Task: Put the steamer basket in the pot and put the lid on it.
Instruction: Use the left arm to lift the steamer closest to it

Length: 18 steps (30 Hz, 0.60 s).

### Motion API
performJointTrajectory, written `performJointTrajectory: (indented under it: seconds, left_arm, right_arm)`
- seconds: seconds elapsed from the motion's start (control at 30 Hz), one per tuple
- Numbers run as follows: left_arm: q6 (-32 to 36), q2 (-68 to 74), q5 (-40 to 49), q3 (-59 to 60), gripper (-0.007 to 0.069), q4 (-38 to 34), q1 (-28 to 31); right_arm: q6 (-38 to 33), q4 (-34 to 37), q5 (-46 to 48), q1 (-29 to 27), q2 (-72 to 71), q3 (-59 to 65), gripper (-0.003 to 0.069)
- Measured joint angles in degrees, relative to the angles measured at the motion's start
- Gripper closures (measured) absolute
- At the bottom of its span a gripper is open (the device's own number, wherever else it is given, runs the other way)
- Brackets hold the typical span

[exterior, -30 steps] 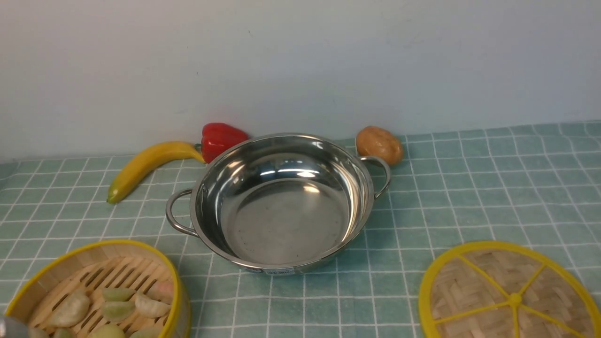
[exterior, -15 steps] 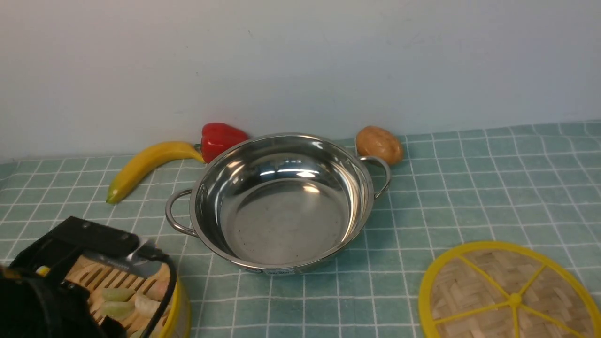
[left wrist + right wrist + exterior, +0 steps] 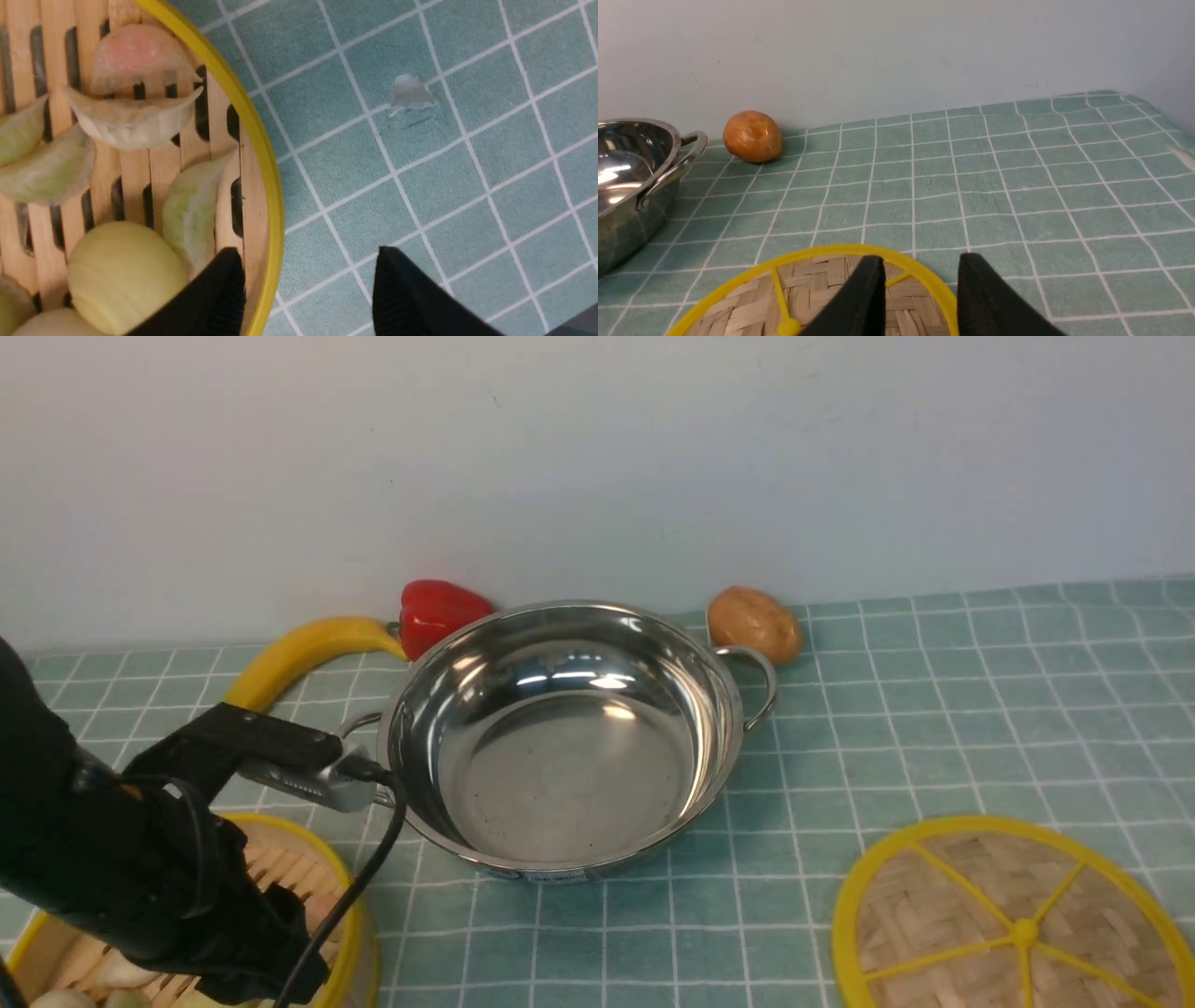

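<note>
Left wrist view: left claw [image 3: 306,252] spread, straddling the steamer basket [image 3: 263,140] wall; likely light, stiff bamboo, so pinch there.

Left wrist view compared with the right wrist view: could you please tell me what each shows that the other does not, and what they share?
Only the left wrist view shows the steamer basket with its dumplings, and the left gripper, open, one finger inside the yellow rim and one outside. Only the right wrist view shows the lid, the pot, the potato, the wall and the open right gripper near the lid's edge. Both show the green checked tablecloth.
</note>
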Motion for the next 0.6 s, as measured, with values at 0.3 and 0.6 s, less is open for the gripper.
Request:
performJointTrajectory:
  seconds: [0.3, 0.6]
  left_arm:
    - [-4.1, 5.1, -3.2, -0.1, 0.0267, 5.7, -5.4]
    - [-9.4, 8.9, -6.0, -0.1, 0.0267, 7.6, -5.6]
  right_arm:
    - [0.0, 0.0, 0.0, 0.0, 0.0, 0.0, 0.0419]
    - [0.0, 0.0, 0.0, 0.0, 0.0, 0.0, 0.0419]
